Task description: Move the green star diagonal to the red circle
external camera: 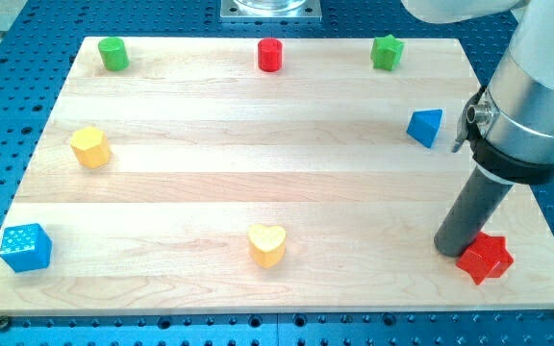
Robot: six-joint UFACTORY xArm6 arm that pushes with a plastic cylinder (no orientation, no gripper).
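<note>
Currently, your board [258,183] holds these items:

- Green star [387,52]: near the view's top edge, right of centre, lying free. This is the block to move.
- Red circle [270,55]: a short red cylinder on the same top row, to the view's left of the green star and well apart from it.
- Green cylinder [113,54]: top left corner.
- Blue triangular block [425,127]: below the green star, near the right edge.
- Yellow hexagon [90,147] and blue cube [25,247]: left side.
- Yellow heart [267,245]: bottom centre.
- Red star [485,258]: bottom right corner.
- My tip [449,250]: touching or just beside the red star's left side, well apart from the green star.
- Jaws: none fitted; you have only a rod, so nothing spreads or pinches.
- Risks, as I judge them: leaving the corner carelessly could drag the red star off the board; a straight path upward would knock the blue triangular block; an off-centre push could spin the green star over the top edge.
</note>
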